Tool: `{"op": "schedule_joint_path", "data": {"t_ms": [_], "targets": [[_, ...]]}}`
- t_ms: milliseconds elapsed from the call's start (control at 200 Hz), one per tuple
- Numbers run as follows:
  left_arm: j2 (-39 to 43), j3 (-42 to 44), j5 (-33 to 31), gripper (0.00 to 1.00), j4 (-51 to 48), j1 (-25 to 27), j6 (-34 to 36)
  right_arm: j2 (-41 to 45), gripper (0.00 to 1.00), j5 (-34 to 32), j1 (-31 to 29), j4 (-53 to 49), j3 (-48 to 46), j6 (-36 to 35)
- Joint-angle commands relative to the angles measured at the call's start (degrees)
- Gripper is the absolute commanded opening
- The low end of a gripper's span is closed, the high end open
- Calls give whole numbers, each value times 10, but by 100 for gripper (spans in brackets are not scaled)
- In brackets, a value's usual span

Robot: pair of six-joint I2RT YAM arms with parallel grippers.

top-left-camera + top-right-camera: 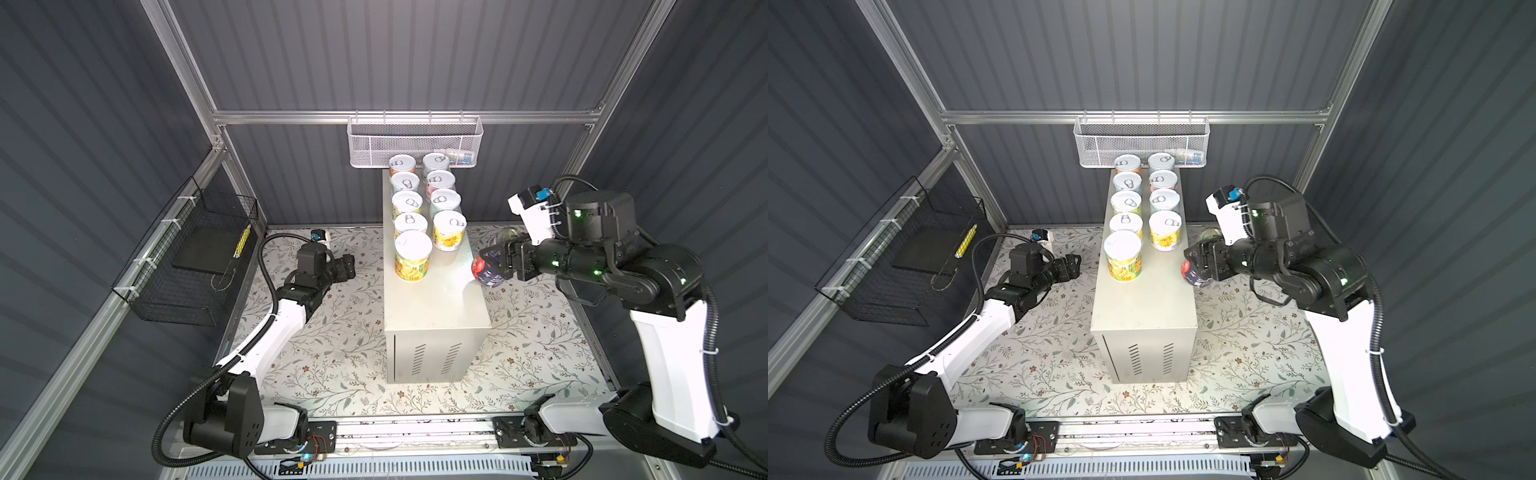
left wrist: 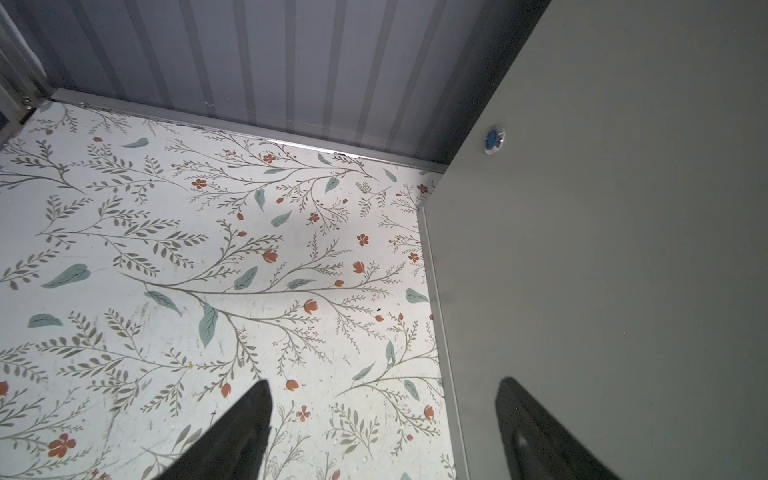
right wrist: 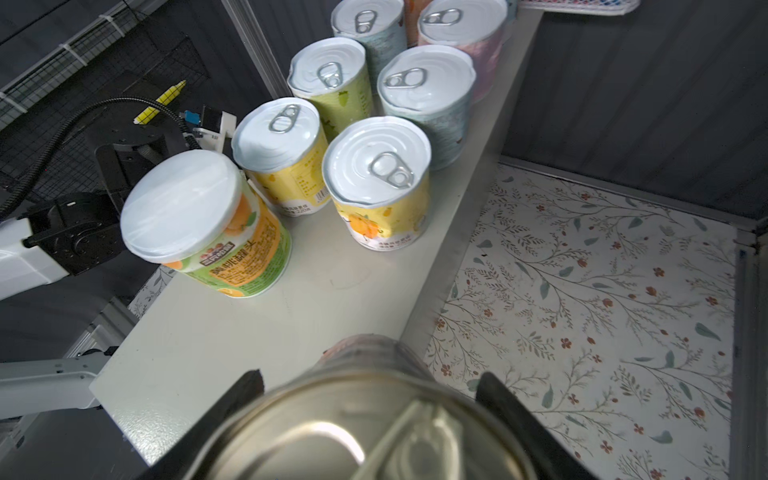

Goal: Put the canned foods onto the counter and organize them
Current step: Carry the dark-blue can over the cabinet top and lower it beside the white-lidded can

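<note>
Right wrist view – right fingers (image 3: pixel 224 415) clamped on either side of the dark-blue can (image 3: pixel 374 419), lid toward the lens. Can hangs tilted at the right long edge of the desk (image 3: pixel 257 332), part over the top, part over the floral mat (image 3: pixel 582 311)

Both top views – nine cans (image 1: pixel 440 180) stand on the desk already, in two rows running from its far end: four small ones each, plus a wide-lidded can (image 1: pixel 412 255) closing the left row. Free slot is beside that one, just nearer than the yellow can (image 1: pixel 449 235). Near end of the desk is bare

Left fingers (image 2: pixel 249 424) spread apart, nothing between them, beside the desk's left wall

Risks as I read them:
- can is tilted; let go like that, it could rock and roll off the desk's right edge
- can't tell how high its base rides above the desk top; if low, a sideways move may clip the rim and twist the can in the grip
- slot sits tight to the yellow can; a wide swing could knock it into its row
</note>
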State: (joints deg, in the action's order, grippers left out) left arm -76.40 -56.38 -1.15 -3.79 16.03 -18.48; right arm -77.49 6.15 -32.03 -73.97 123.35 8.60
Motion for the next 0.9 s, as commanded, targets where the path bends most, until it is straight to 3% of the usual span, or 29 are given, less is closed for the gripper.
{"op": "schedule_joint_path", "data": {"t_ms": [0, 455, 680, 896], "targets": [[7, -27, 28, 85, -20, 0, 10, -24, 0, -29, -35, 70, 43, 6], [13, -6, 20, 85, -11, 3, 12, -140, 0, -118, -110, -13, 163, -8], [9, -3, 19, 85, -10, 3, 13, -173, 34, -143, -122, -46, 200, -17], [13, 0, 15, 85, -10, 3, 14, -182, 45, -165, -124, -59, 200, -23]]}}
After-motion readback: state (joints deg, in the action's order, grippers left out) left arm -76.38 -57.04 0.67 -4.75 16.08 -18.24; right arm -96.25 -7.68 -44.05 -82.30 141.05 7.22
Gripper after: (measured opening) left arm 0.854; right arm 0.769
